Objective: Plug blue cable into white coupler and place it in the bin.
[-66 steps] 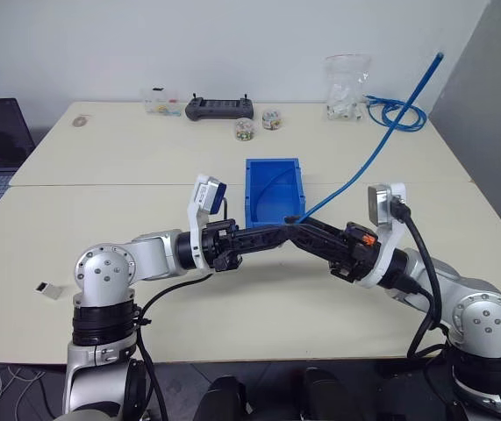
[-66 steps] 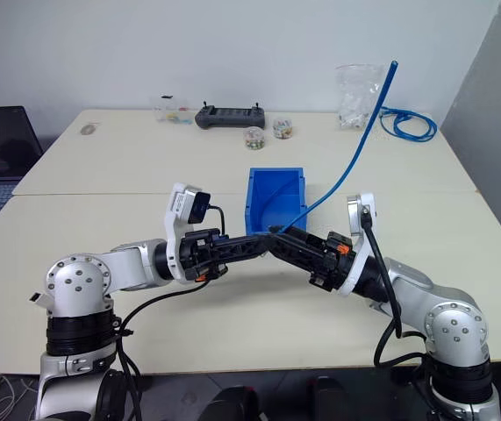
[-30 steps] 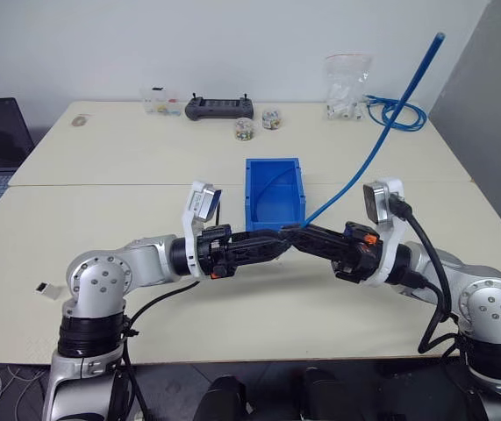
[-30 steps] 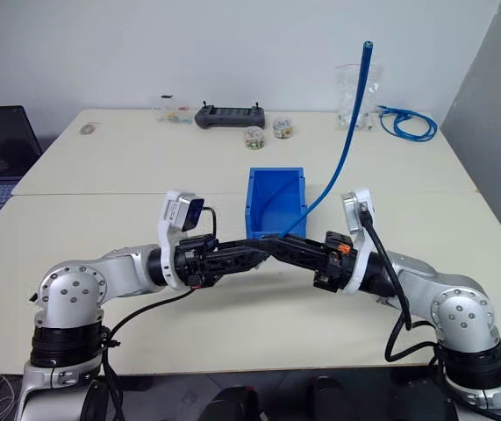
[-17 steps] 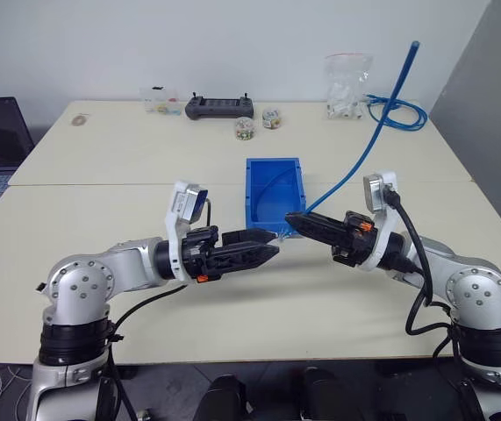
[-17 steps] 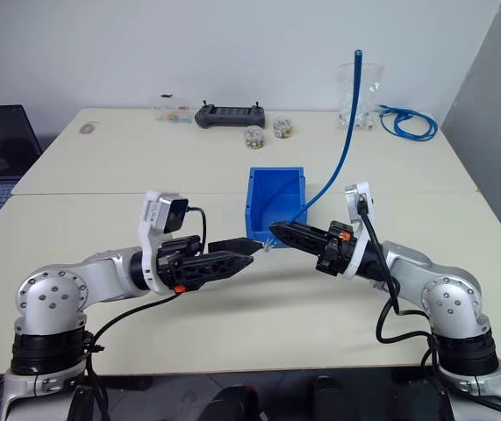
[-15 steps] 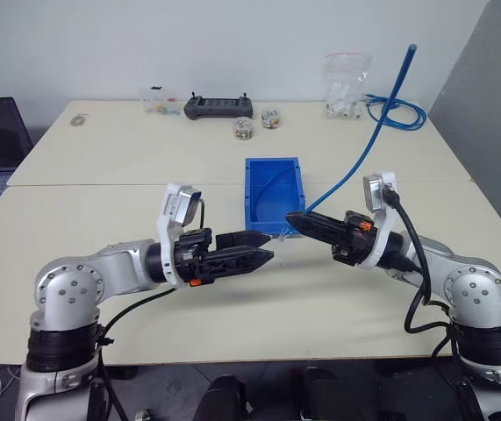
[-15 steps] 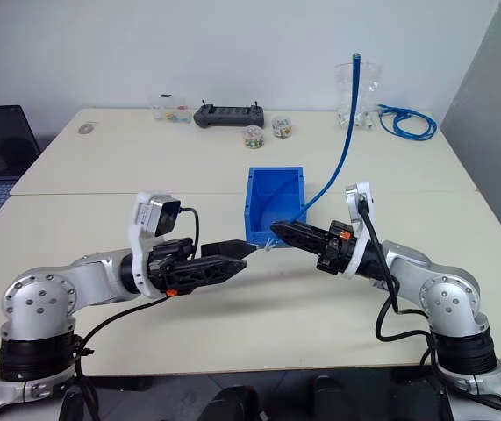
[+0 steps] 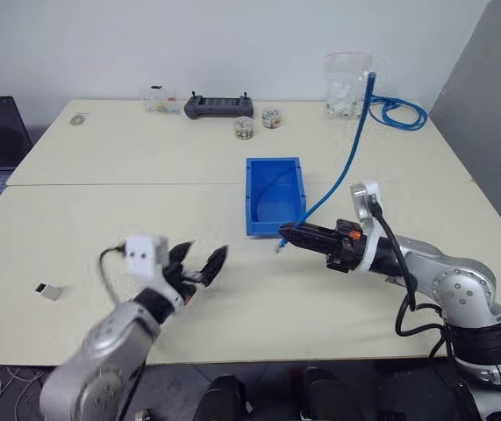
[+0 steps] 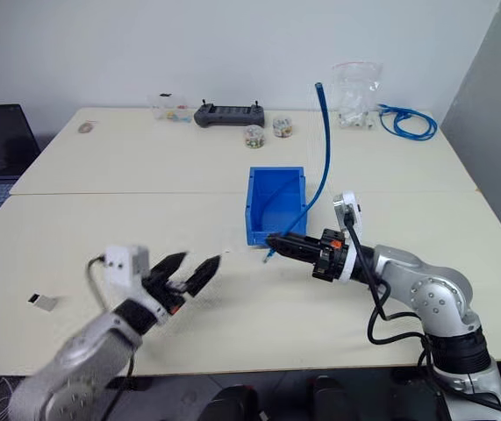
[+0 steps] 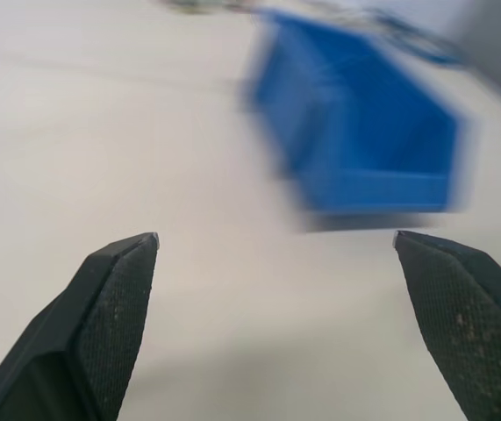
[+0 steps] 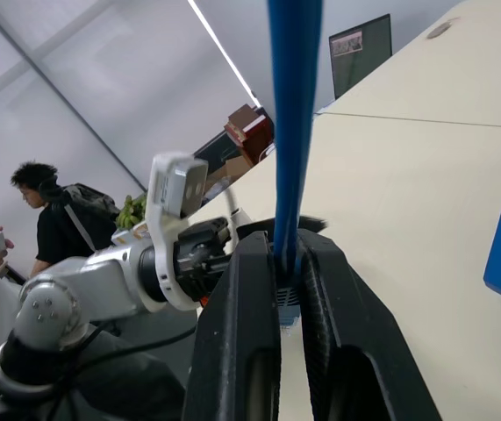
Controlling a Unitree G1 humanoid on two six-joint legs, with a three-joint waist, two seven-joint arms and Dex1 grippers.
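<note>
Partly blurred left gripper (image 9: 199, 264), white coupler indiscernible, right gripper (image 9: 285, 234) pinching blue cable (image 9: 353, 147)

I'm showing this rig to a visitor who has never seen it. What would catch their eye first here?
Probably the blue cable, rising from the right hand in a tall arc above the middle of the table; that hand is shut on its lower end just in front of the bin. Next, the left hand, spread wide open over bare table nearer the robot's left, holding nothing.
</note>
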